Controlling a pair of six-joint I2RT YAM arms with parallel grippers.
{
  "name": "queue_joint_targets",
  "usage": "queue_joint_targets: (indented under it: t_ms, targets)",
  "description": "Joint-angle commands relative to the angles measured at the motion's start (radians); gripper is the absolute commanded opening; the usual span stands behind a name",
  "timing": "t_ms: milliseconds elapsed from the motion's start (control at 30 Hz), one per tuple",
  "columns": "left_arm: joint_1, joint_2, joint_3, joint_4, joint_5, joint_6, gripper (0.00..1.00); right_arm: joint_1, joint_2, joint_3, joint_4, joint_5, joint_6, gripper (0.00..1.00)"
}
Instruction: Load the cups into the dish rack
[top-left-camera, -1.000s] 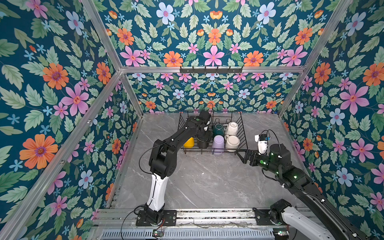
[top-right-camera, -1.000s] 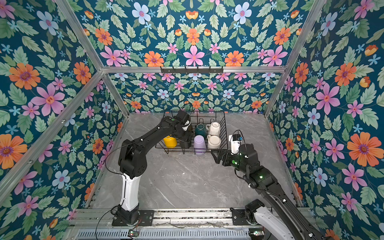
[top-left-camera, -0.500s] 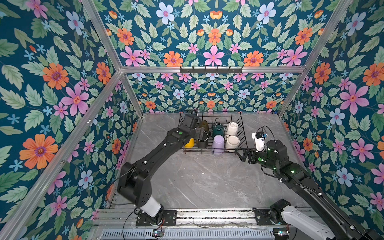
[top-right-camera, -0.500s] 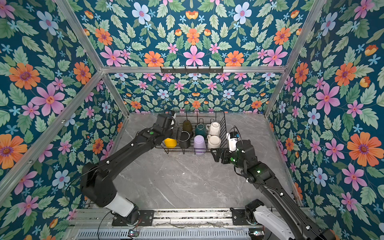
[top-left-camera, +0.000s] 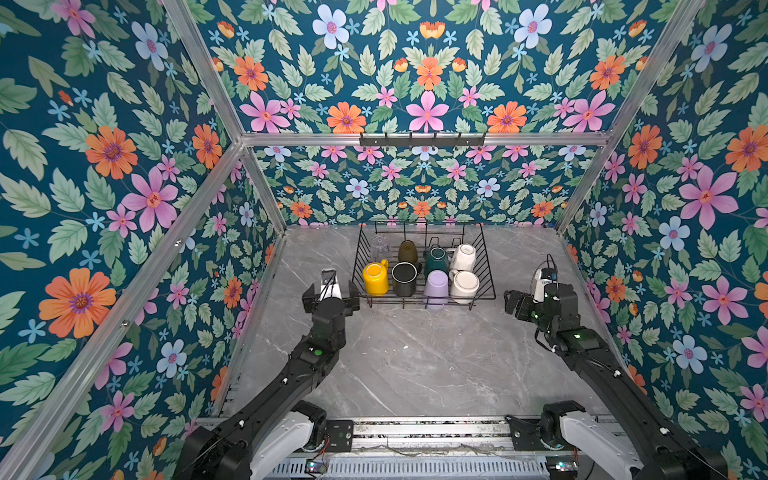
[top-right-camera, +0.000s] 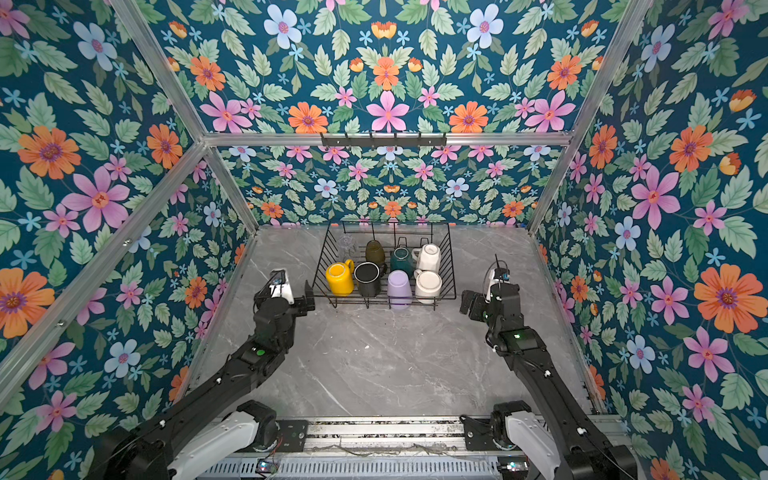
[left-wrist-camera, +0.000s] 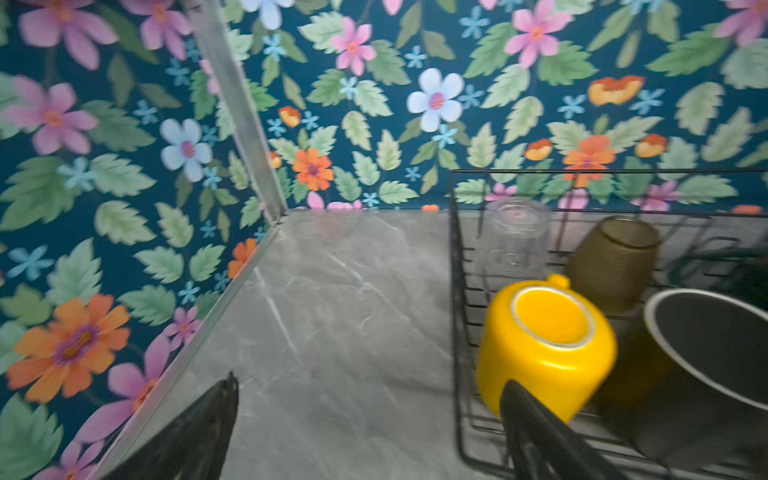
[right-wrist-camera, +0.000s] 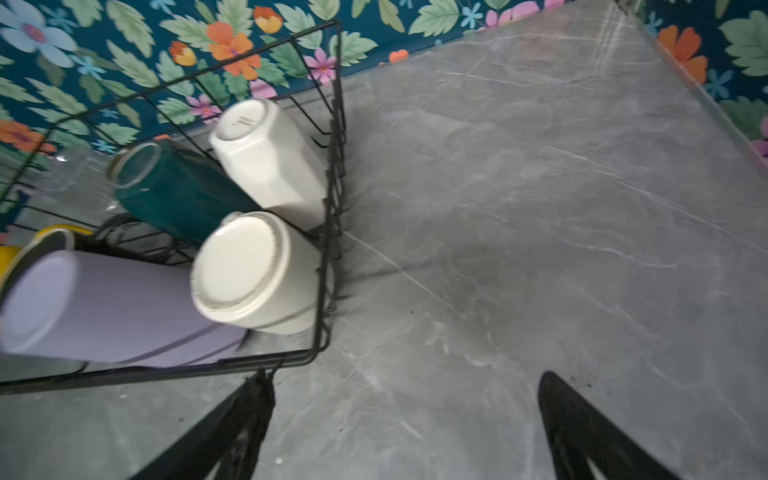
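left black claw (top-left-camera: 330, 296) has backed off the black wire dish rack (left-wrist-camera: 454, 291); it and right black claw (right-wrist-camera: 405, 380) gape empty. colourful cups (top-left-camera: 375, 277) seem mostly bottoms-up, likely to drip dry.

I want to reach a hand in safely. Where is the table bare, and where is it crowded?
Bare marble table: the wide patch before the dish rack, between the left gripper and right gripper; also strips from the rack to the left wall and right wall. Crowded: inside the rack, packed with cups.
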Motion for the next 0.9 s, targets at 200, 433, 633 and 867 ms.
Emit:
queue_joint_targets:
  t_ms: [200, 433, 633, 867]
  targets:
    - [0.189, 0.087, -0.266, 0.532, -0.026, -0.006, 1.0, -0.054, 0.173, -0.187, 0.577, 0.223, -0.2, 0.99]
    - [0.292, 0.419, -0.315, 0.954, 0.036, 0.002, 0.99, -0.077, 0.342, -0.256, 0.851, 0.14, -0.259, 0.99]
    - [0.304, 0.678, -0.265, 1.201, 0.168, 0.079, 0.99, -0.09, 0.432, -0.287, 0.998, 0.1, -0.276, 0.99]
    - [0.328, 0.658, -0.144, 0.908, 0.226, 0.04, 1.0, -0.093, 0.514, -0.308, 1.118, 0.092, -0.281, 0.99]
